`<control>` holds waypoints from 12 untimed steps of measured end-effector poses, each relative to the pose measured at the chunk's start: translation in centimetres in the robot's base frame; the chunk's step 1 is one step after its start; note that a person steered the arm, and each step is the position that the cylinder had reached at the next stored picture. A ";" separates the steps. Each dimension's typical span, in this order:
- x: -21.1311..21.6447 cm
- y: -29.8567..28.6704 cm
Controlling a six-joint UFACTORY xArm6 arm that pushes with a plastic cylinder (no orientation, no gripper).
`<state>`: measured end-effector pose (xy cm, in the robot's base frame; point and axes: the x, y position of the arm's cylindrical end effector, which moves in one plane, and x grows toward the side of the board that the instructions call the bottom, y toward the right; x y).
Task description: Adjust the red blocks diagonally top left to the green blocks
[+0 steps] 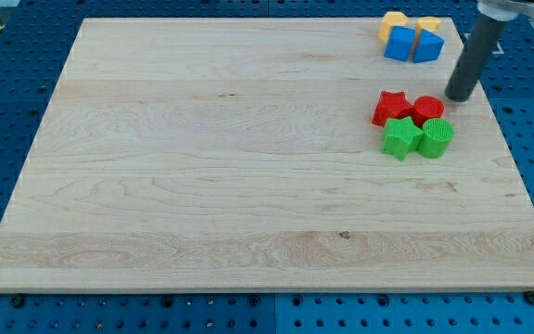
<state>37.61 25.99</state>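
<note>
A red star block (391,108) and a red round block (427,109) sit side by side at the view's right. Just below them, touching, lie a green star block (400,137) and a green round block (437,137). My tip (458,96) stands just right of and slightly above the red round block, a small gap from it.
At the view's top right is a cluster of a blue cube (400,44), a blue block (428,45), a yellow block (393,20) and another yellow block (427,23). The wooden board (202,167) lies on a blue perforated table.
</note>
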 end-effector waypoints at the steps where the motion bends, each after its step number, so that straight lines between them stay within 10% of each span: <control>1: 2.7 0.3; 12: 5.1 -9.0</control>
<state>42.74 16.97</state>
